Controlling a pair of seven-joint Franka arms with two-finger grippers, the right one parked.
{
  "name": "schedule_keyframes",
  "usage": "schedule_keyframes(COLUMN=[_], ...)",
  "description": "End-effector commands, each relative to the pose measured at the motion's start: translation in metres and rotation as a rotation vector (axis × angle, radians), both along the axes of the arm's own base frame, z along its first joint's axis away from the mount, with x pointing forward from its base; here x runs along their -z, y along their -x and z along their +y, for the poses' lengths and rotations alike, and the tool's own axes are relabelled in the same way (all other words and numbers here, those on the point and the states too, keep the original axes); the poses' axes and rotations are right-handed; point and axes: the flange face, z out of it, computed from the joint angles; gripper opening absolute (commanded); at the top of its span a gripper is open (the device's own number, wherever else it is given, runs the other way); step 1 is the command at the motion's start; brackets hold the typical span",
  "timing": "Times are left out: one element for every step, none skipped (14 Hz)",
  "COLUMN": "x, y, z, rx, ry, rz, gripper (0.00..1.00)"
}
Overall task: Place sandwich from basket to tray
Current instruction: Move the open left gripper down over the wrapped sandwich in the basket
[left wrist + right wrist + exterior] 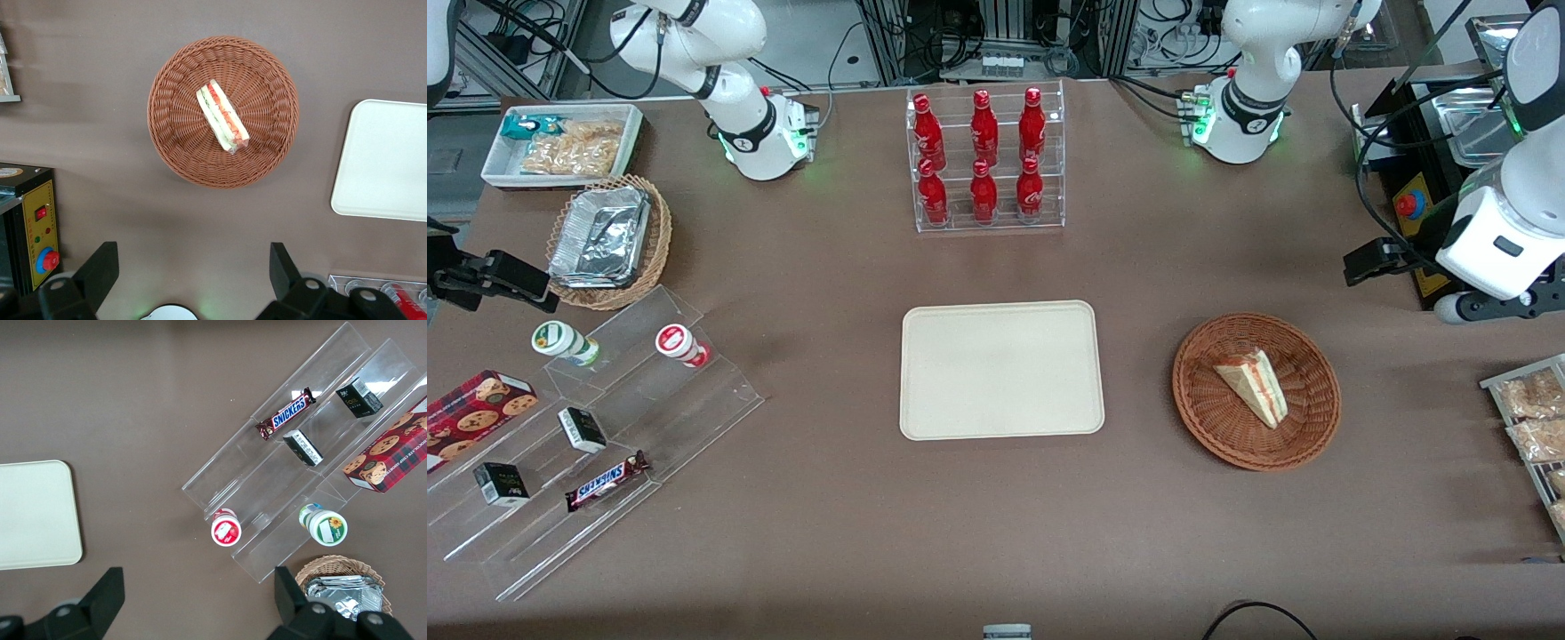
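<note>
One sandwich, gripper above, open-fingered.

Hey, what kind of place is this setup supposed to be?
Probably a robotics lab staged as a snack shop: red bottles in a clear rack, a Snickers bar on acrylic steps, a sandwich in a wicker basket, cabling by the arm bases. The left arm's open pincer hangs above the table beside the basket.

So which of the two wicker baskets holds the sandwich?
The reddish-brown basket, toward the working arm's end, holds the sandwich; the tan basket holds foil containers. The open tool hangs high above the table beside the reddish-brown one.
</note>
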Motion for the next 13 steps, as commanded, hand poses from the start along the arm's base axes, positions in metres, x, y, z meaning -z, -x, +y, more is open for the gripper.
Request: schedule_keyframes(x=[-0.004, -0.004, -0.005, -0.005, 0.002, 0.013, 0.012, 0.012, 0.019, 0.038, 0.048, 0.066, 0.081], y=[-0.001, -0.002, -0.002, -0.002, -0.003, -0.007, -0.008, -0.008, -0.009, -0.016, -0.020, -0.026, -0.033], z=[0.002, 0.003, 0.003, 0.005, 0.011, 0.025, 0.036, 0.037, 0.034, 0.032, 0.027, 0.027, 0.029], rx=[-0.012, -0.015, -0.016, -0.013, -0.020, -0.034, -0.048, -0.051, -0.053, -0.054, -0.061, -0.103, -0.156], ry=[-0.011, -0.010, -0.010, -0.013, -0.030, -0.063, -0.064, -0.064, -0.067, -0.063, -0.072, -0.077, -0.085], rz=[-0.001, -0.001, -0.005, -0.003, 0.012, 0.031, 0.035, 0.032, 0.048, 0.081, 0.099, 0.125, 0.142], gripper=[1.00, 1.00, 1.00, 1.00, 1.00, 1.00, 1.00, 1.00, 1.00, 1.00, 1.00, 1.00, 1.00])
